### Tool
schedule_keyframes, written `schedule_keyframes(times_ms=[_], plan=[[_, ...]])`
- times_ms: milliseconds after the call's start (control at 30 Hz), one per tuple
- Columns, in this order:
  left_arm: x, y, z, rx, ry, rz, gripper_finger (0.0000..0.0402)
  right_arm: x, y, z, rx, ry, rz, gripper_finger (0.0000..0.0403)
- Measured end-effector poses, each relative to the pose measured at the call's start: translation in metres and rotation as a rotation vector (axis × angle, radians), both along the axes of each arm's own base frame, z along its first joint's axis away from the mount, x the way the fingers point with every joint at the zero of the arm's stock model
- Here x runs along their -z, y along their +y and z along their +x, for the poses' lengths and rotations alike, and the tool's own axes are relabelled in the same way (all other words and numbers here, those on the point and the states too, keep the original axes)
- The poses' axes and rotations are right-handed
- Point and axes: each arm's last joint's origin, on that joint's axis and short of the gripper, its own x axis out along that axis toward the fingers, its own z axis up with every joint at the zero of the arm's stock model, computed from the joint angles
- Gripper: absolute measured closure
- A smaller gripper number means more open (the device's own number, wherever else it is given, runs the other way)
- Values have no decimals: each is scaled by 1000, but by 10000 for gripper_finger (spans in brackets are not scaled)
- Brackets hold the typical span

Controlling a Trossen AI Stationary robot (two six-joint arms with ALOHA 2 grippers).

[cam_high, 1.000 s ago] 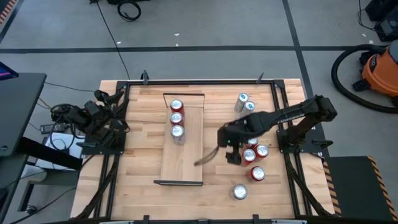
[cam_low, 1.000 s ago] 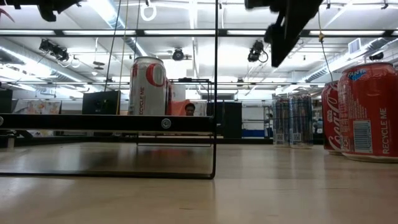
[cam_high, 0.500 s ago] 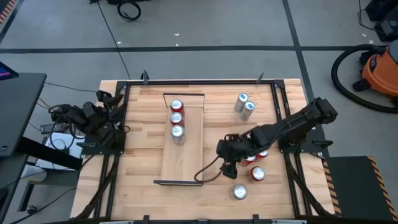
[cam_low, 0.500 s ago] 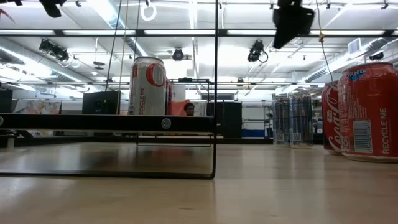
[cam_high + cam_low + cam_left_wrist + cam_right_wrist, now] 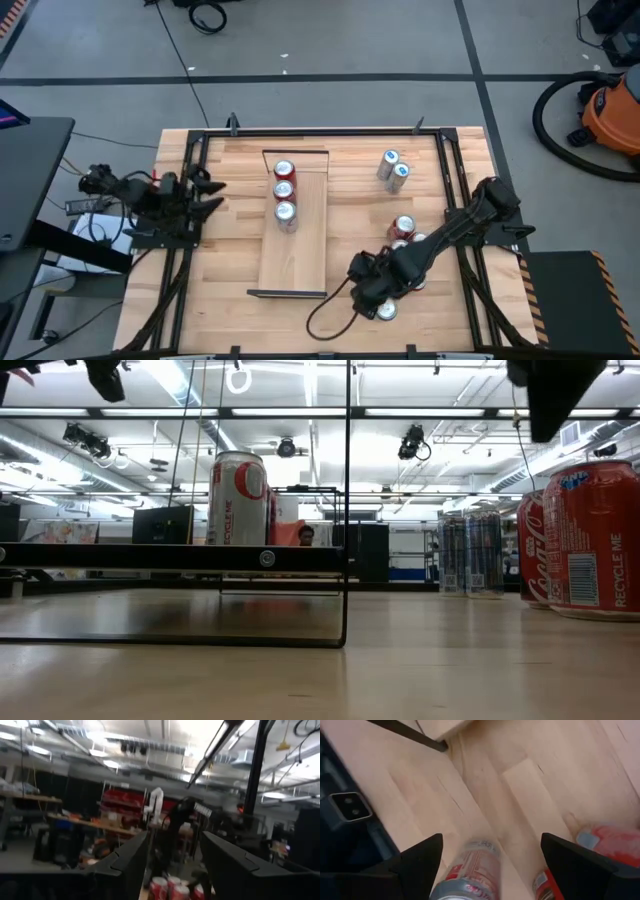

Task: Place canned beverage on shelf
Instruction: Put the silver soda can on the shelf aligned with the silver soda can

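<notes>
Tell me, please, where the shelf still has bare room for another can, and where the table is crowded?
The shelf is bare from the three cans at its far end down to its near dark rim. It is crowded right of the shelf, where red cans cluster and the right pincer, open, hovers over a silver can.

I've got the shelf raised above the table, a long light-wood board with a thin dark rim at each short end. Three cans stand upright in a row at its far end: two red-sided ones and a silvery one nearest the middle. The rest of the board is bare. Off to the right, a silver can stands near the table's front edge, just beyond the shelf's near corner. I see red cans close behind it, and two silver cans together toward the far right corner.
</notes>
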Motion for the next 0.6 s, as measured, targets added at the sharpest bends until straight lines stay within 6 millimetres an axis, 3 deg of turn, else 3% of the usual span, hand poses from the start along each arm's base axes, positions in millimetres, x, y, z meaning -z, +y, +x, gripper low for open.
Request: schedule_keyframes(times_ms=[267,600], plan=[[1,-11,21,9,20,-13,207,-2,23,10,196,145,-29,56],[1,-15,28,21,13,-50,207,-2,39,1,252,194,20,52]])
